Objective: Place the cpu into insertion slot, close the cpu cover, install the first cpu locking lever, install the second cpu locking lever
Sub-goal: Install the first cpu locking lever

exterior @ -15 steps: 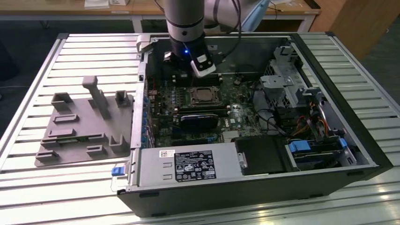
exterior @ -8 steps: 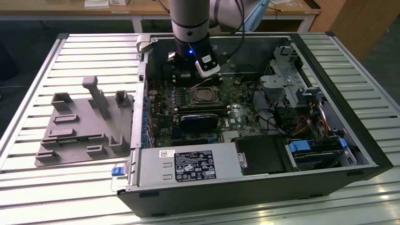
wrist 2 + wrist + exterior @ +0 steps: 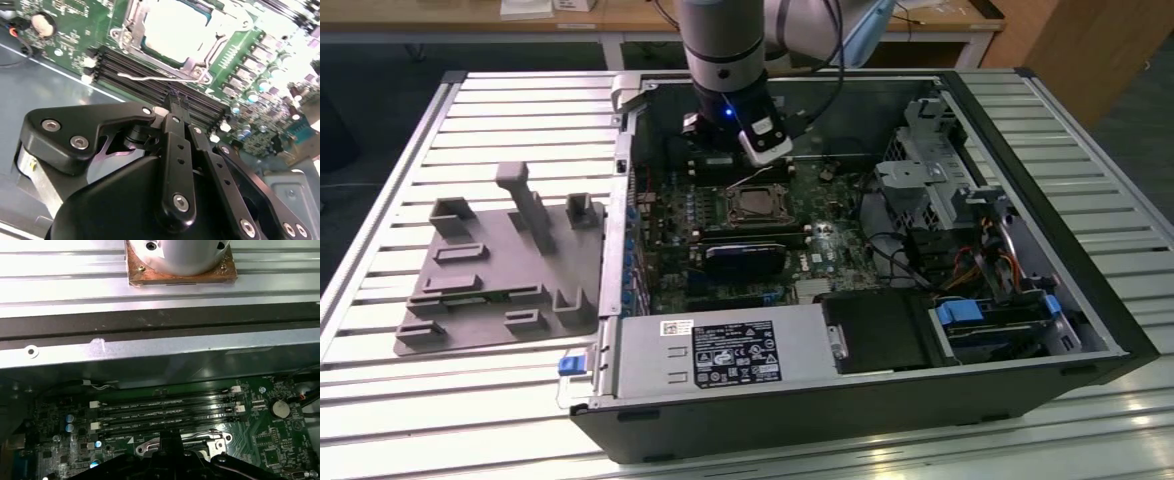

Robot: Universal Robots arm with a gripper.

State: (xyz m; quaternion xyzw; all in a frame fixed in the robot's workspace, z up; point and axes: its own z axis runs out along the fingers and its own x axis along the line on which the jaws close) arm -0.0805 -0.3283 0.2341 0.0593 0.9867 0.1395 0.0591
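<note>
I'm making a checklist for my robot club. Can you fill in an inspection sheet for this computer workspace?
Surface: slatted metal table holding an open computer case.
Job's things: cpu seated on the green board, cpu cover looks down around it; one wire lever stands unlatched.
Clutter: grey moulded tray at the exterior view's left.
Hand: the hand hovers beside the wire lever, above the memory slots.
Cables: coloured bundle inside the case.
Surroundings: wooden desk behind the table.
</note>
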